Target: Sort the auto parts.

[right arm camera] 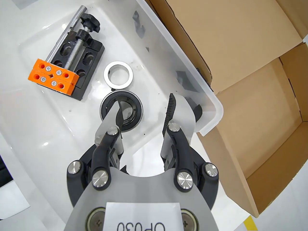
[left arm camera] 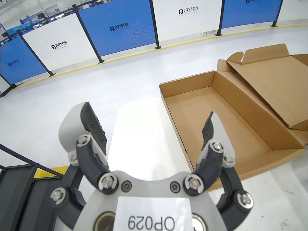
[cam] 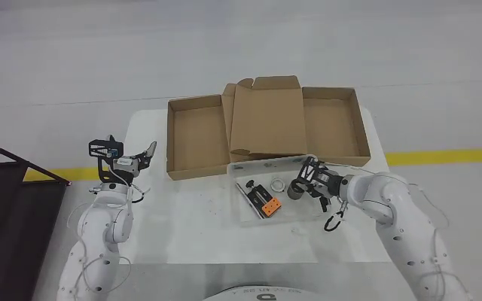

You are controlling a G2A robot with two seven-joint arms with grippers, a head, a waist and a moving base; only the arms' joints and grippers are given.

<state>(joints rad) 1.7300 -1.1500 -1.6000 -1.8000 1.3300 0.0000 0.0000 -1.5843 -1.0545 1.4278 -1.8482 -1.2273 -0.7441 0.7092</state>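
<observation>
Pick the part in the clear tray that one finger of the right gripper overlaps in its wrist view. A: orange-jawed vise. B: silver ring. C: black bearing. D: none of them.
C: one finger of the open right gripper crosses the black bearing, while the silver ring and the vise lie clear of it.

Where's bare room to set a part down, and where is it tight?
Free: the floors of the left box and right box, both bare, and the table in front of the left box, beside the tray. Crowded: the tray, where vise, ring and bearing lie close and the open right gripper hangs over the bearing.
</observation>
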